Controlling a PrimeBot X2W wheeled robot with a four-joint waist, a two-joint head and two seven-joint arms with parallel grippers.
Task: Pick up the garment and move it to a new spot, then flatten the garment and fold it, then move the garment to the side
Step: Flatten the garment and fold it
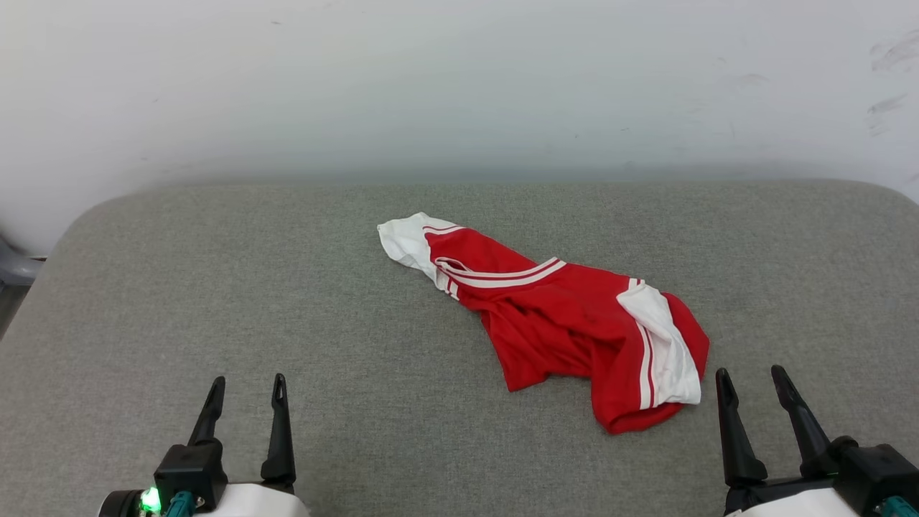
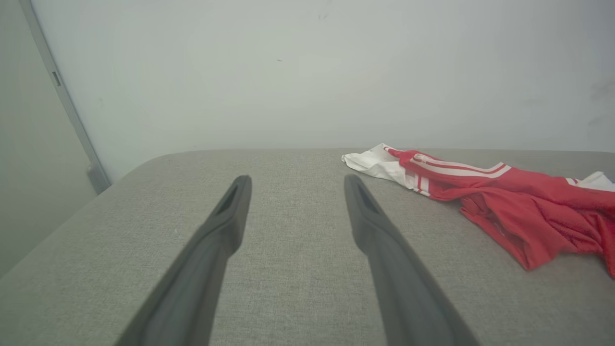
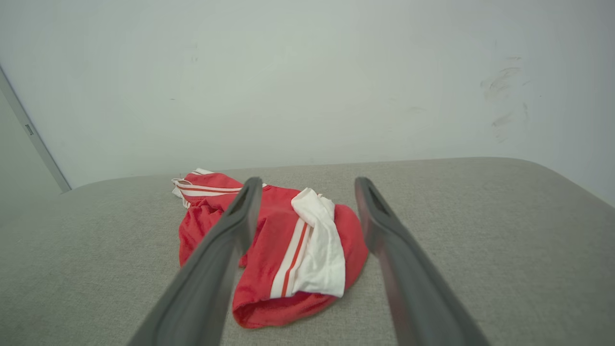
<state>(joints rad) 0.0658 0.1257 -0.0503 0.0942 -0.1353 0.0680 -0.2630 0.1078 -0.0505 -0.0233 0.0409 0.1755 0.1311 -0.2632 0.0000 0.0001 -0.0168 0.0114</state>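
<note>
so the shirt (image 1: 567, 323) is lying in a crumpled heap on the grey fabric-covered desk (image 1: 287, 301), a bit right of centre in the head view. it runs diagonally from one white sleeve (image 1: 406, 240) at the upper left down to the other sleeve (image 1: 668, 345) at the lower right. nothing's picked up yet, so i'd say the first step hasn't started.

left pincer (image 1: 248, 379) sits at the lower left, wide open and empty, well apart from the cloth. right pincer (image 1: 750, 372) at the lower right is also spread wide with nothing in it, just beside that lower-right sleeve end but not touching.

handling-wise it looks like thin, light jersey fabric, totally floppy. it'll probably sag wherever it isn't held, and it might be a bit slick. nothing breakable. pinching a flat single layer might just drag it, so i'd go for a bunched fold or a hem. the raised red fold by the lower-right sleeve looks like the easiest bite for the right pincer. the striped collar (image 1: 502, 275) edge further up-left would suit the left one.
</note>
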